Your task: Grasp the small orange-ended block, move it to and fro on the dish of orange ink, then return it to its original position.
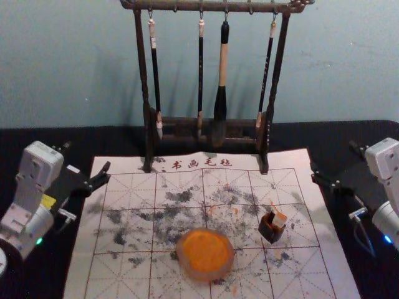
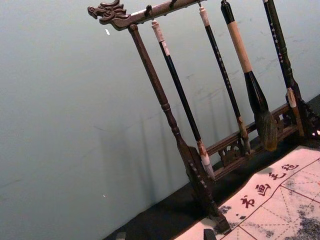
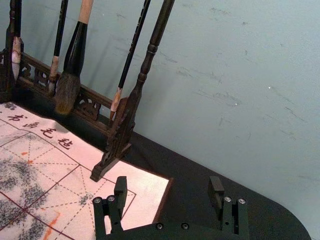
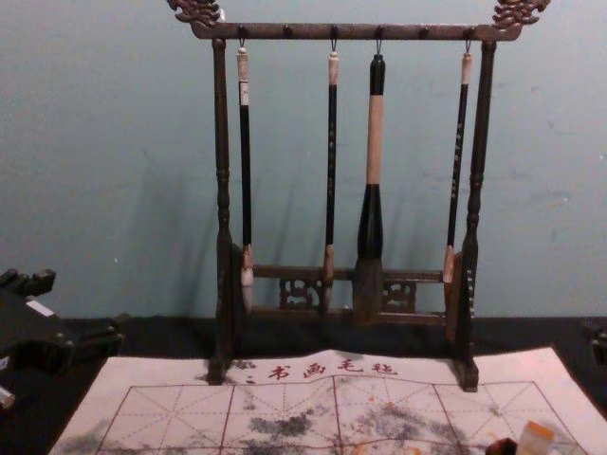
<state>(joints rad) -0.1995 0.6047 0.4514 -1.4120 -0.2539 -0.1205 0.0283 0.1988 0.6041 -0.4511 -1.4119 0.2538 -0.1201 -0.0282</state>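
Item: one block (image 1: pixel 278 219), stood in holder (image 1: pixel 270 233), right of ink dish (image 1: pixel 202 275). Left end effector (image 1: pixel 87 157), right end effector (image 1: pixel 333 159): both hung open.

Right of centre in the head view, the dark cup (image 1: pixel 270 232) hides the lower end of the block (image 1: pixel 279 219) from us. The bottom edge crops the mat (image 1: pixel 78 279). We can't read the rightmost brush's (image 1: pixel 266 73) tiny marks.

Wall (image 1: pixel 75 56) behind the bench (image 1: pixel 115 141): pale blue-green, faintly scuffed, soft shadows. Bench black, far right corner rounded.
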